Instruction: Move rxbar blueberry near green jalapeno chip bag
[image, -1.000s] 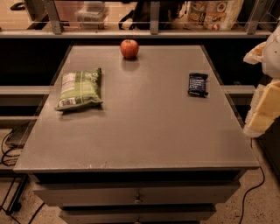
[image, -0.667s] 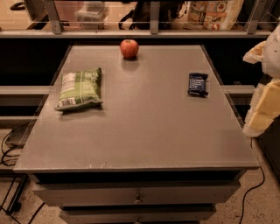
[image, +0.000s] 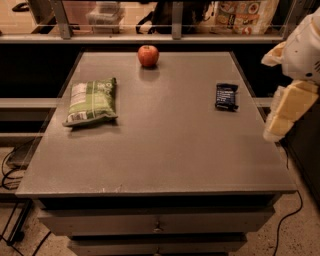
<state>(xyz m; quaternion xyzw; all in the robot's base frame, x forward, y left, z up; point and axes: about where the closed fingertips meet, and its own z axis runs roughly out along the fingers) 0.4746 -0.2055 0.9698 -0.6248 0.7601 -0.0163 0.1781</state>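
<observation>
**Grey surface with three items, gripper off its right edge**

The surface (image: 165, 150) is a flat grey top, matte and faintly scuffed along its near edge, sitting on a cabinet with a drawer (image: 155, 222) under the front lip.

Taking the surface as a clock face with 12 at the far side, the rxbar blueberry (image: 226, 96) lies flat at about 2 o'clock, close to the right edge, with its dark wrapper's long side running roughly far to near. The green jalapeno chip bag (image: 92, 101) lies at about 10 o'clock near the left edge, puffy, with its white panel toward the left. The two are well apart, with most of the surface's width between them. A red apple (image: 148, 55) stands at 12 o'clock, just inside the far edge.

The gripper (image: 286, 112) hangs at about 3 o'clock, outside the right edge of the surface and touching nothing on it. Its pale cream parts angle down and to the left from the white arm housing (image: 305, 47). Whether it is open or closed cannot be told from this view.

Beyond the far edge runs a rail with metal posts (image: 176, 19). Behind it sit a printed bag (image: 245, 15) toward 1 o'clock and a clear container (image: 107, 14) toward 11 o'clock. Dark cables (image: 10, 167) trail over the speckled floor at 8 o'clock, and another cable (image: 292, 210) curves down at 4 o'clock.
</observation>
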